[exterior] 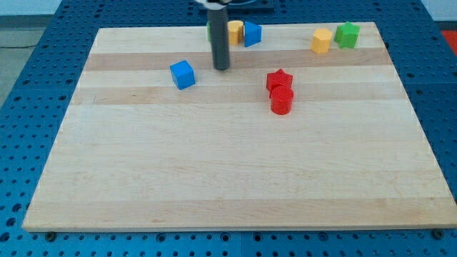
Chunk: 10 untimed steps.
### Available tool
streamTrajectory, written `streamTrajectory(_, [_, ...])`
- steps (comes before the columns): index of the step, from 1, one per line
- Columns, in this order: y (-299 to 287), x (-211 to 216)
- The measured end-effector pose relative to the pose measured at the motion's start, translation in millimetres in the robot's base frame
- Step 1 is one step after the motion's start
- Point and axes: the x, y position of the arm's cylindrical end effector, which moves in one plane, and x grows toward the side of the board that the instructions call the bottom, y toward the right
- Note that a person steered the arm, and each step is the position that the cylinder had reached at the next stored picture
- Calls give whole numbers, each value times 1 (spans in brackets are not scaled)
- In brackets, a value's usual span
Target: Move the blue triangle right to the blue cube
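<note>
The blue triangle [252, 33] sits near the board's top edge, just right of a yellow block [235, 31]. The blue cube [183, 74] lies lower and to the left. My tip [222, 68] stands on the board between them, to the right of the blue cube and below-left of the blue triangle, touching neither. The rod partly hides a green block [210, 30] behind it at the top.
A red star [279, 79] and a red cylinder [282, 101] sit together right of centre. A yellow block [321, 41] and a green block [348, 34] sit at the top right. The wooden board [228, 178] rests on a blue perforated table.
</note>
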Motion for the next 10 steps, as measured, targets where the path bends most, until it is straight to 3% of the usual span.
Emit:
streamTrajectory(3, [120,-79])
streamTrajectory(4, [100,-110])
streamTrajectory(6, [45,-89])
streamTrajectory(10, [29,-13])
